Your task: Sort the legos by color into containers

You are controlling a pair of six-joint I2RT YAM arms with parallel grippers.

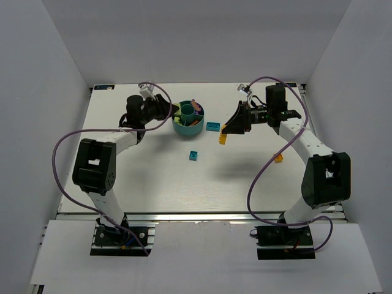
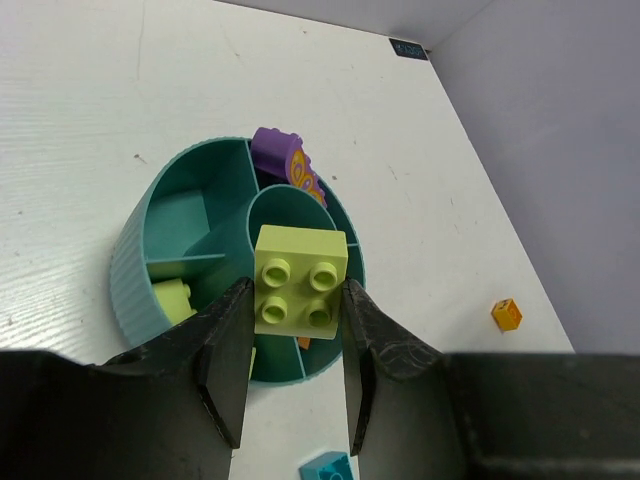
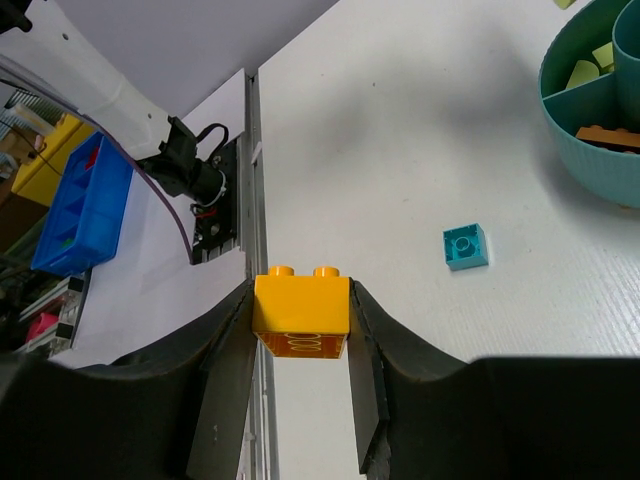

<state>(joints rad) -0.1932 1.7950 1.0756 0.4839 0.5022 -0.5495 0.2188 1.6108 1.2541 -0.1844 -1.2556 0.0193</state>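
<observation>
The left gripper point(image 2: 295, 295) clamps a lime green brick point(image 2: 298, 270) over the teal bowl point(image 2: 130, 275), which sits at the far middle of the table point(image 2: 100, 80). Brick and fingers hide part of the centre cup and the near wedges. The right gripper point(image 3: 300, 295) pinches an orange brick point(image 3: 300, 312) above the table; the print on the brick's side is a faint squiggle, unreadable. A black label point(image 2: 408, 48) at the far edge is too small to read.

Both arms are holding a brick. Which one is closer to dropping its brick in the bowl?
Left. The left gripper holds a lime green brick right over the teal divided bowl. The right gripper holds an orange brick, with the bowl off to one side.
</observation>
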